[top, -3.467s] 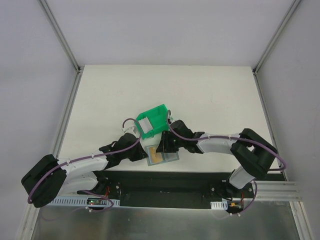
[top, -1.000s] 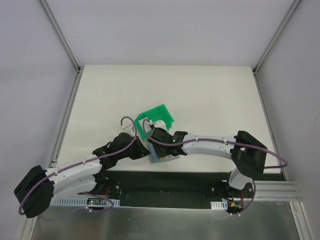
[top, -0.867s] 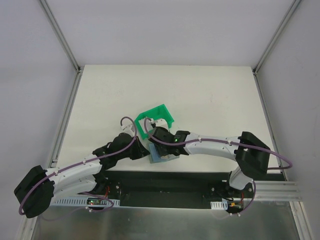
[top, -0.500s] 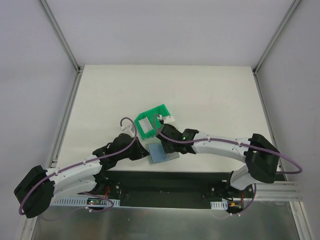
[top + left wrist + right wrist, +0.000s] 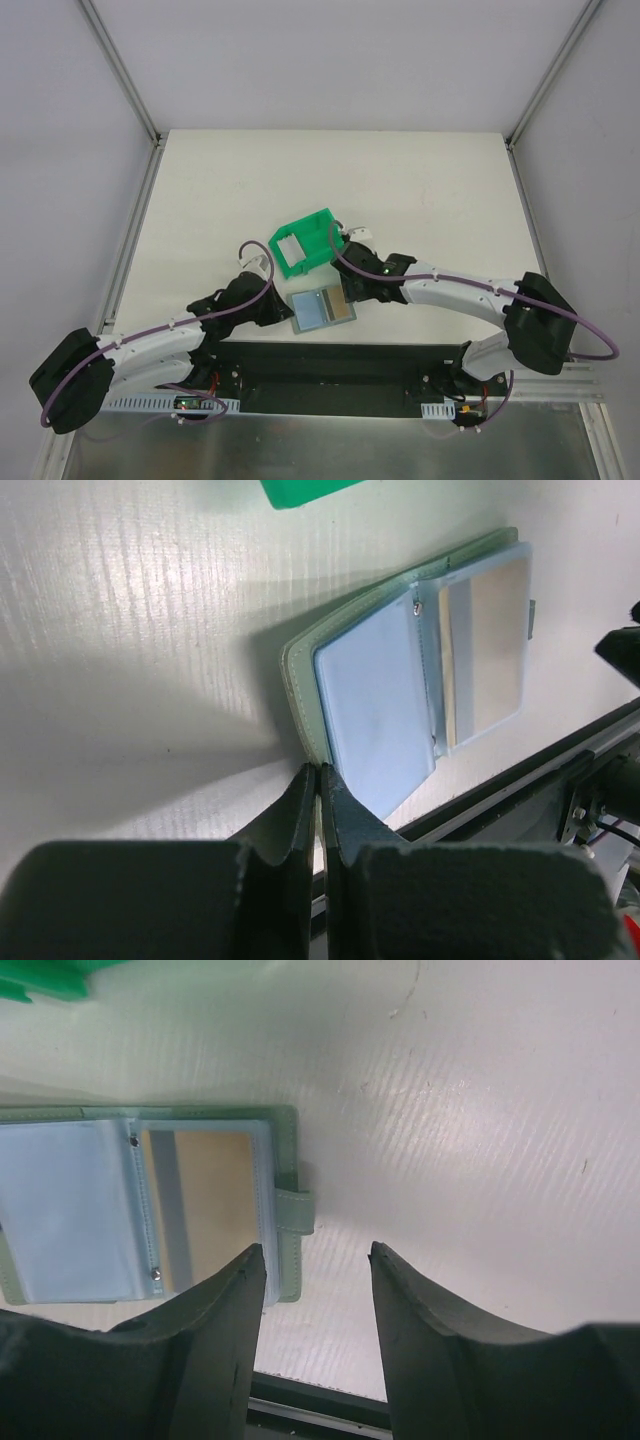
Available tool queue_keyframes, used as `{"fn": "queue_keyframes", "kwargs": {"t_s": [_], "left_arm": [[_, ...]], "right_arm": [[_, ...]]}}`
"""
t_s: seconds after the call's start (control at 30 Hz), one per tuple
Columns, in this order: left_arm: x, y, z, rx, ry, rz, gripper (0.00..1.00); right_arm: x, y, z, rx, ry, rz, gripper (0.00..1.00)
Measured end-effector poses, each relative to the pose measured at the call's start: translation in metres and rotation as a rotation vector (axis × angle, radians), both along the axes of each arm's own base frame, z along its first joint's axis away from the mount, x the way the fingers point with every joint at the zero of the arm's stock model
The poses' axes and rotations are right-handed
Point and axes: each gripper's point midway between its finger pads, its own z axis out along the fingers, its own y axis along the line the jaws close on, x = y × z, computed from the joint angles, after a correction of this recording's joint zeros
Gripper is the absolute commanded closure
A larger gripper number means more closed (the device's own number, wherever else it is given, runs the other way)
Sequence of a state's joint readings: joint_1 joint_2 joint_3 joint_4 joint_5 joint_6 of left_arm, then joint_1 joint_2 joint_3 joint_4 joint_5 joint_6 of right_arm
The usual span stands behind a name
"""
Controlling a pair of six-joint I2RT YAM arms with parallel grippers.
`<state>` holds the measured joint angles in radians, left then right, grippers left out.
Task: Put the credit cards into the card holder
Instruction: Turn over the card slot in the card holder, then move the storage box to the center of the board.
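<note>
Left pincer (image 5: pixel 320 770) is squeezed fully closed, its tips at the near left edge of the card holder (image 5: pixel 400 680), which lies opened flat on the tabletop (image 5: pixel 400 190) just ahead of it. Whether the tips pin the cover or merely rest beside it I cannot tell, though that placement looks meant to keep the holder from sliding or folding shut. On the far side of the holder from this pincer, the right pincer (image 5: pixel 315 1250) hovers just off the clasp tab (image 5: pixel 293 1210), jaws moderately parted with nothing between them. A tan card (image 5: pixel 210 1200) sits inside the clear pocket of the leaf nearer the right pincer; the other leaf's pocket looks empty. Beyond both pincers stands a green bin (image 5: pixel 305 243) holding a whitish card (image 5: pixel 289 245), likely the next one to fetch.
</note>
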<state>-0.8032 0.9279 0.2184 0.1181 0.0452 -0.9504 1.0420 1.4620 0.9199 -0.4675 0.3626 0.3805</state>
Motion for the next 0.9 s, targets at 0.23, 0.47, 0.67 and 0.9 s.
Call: {"fn": "queue_keyframes", "kwargs": {"t_s": [0.23, 0.47, 0.67, 0.9], "left_arm": [[-0.002, 0.003, -0.005, 0.007, 0.012, 0.01, 1.0], [-0.003, 0.004, -0.01, 0.021, 0.031, 0.02, 1.0], [-0.002, 0.004, -0.011, 0.02, 0.033, 0.026, 1.0], [0.001, 0.005, -0.011, 0.026, 0.024, 0.039, 1.0]], "right_arm": [[0.018, 0.022, 0.028, 0.107, -0.016, 0.045, 0.47], [0.058, 0.059, 0.077, 0.273, -0.067, 0.086, 0.47], [0.109, 0.083, 0.081, 0.336, -0.037, 0.103, 0.47], [0.142, 0.096, 0.034, 0.315, 0.068, 0.108, 0.47]]}}
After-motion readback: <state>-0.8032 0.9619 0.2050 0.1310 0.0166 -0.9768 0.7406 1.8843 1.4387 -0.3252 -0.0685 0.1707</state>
